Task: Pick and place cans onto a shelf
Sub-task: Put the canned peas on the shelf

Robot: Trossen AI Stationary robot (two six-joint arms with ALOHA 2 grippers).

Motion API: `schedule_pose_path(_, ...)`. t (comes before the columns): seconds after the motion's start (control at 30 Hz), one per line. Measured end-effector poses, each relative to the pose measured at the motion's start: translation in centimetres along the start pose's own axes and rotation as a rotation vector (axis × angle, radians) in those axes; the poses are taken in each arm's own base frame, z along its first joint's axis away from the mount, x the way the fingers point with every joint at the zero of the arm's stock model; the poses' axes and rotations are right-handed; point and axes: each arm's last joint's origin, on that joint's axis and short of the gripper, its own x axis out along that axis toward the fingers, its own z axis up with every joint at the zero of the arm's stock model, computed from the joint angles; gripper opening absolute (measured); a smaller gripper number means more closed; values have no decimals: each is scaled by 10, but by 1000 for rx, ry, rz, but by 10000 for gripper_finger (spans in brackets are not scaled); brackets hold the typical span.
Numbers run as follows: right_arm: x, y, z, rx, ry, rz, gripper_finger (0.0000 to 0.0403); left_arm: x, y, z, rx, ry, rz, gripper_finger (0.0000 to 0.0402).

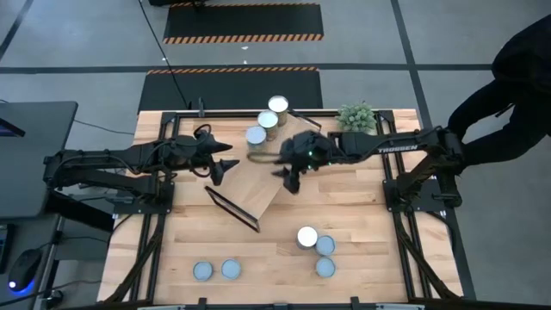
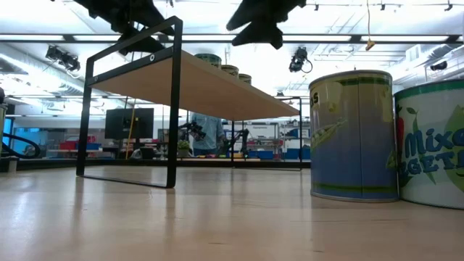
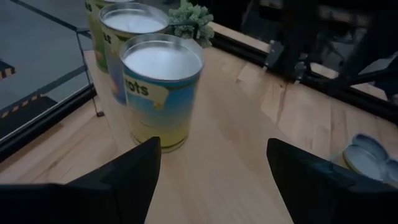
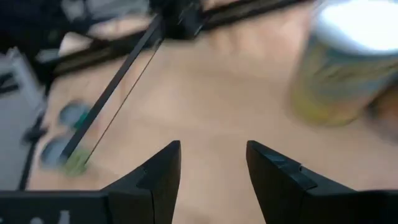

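The shelf [image 1: 255, 179] stands slantwise mid-table on its black end frames; it also shows in the low view [image 2: 196, 83]. Three cans [image 1: 268, 120] stand upright on its far end, and all three of them show in the left wrist view [image 3: 160, 87]. My left gripper [image 1: 225, 168] hovers open and empty at the shelf's left edge, its fingers [image 3: 130, 171] pointing toward those cans. My right gripper [image 1: 288, 176] hovers open and empty over the shelf's right edge [image 4: 211, 168]. Several blurred cans show in the right wrist view.
Three cans [image 1: 317, 248] stand on the table near right, two of them large in the low view [image 2: 355, 134]. Two more cans [image 1: 216, 270] stand near the front edge at left. A small green plant [image 1: 357, 116] sits at the far right. A person [image 1: 508, 95] stands beyond the table's right side.
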Motion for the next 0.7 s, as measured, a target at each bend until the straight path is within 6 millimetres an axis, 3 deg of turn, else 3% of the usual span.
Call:
schedule_pose_path(0.23, -4, 41, -29, -86, 201, 123, 217, 0, 0, 0, 5, 7, -12, 299)
schedule_pose_path(0.57, -6, 78, -68, -111, 329, 157, 375, 0, -1, -1, 25, 13, -35, 299)
schedule_pose_path(0.7, -8, 88, -74, -141, 315, 132, 395, 0, -1, -1, 25, 16, -45, 299)
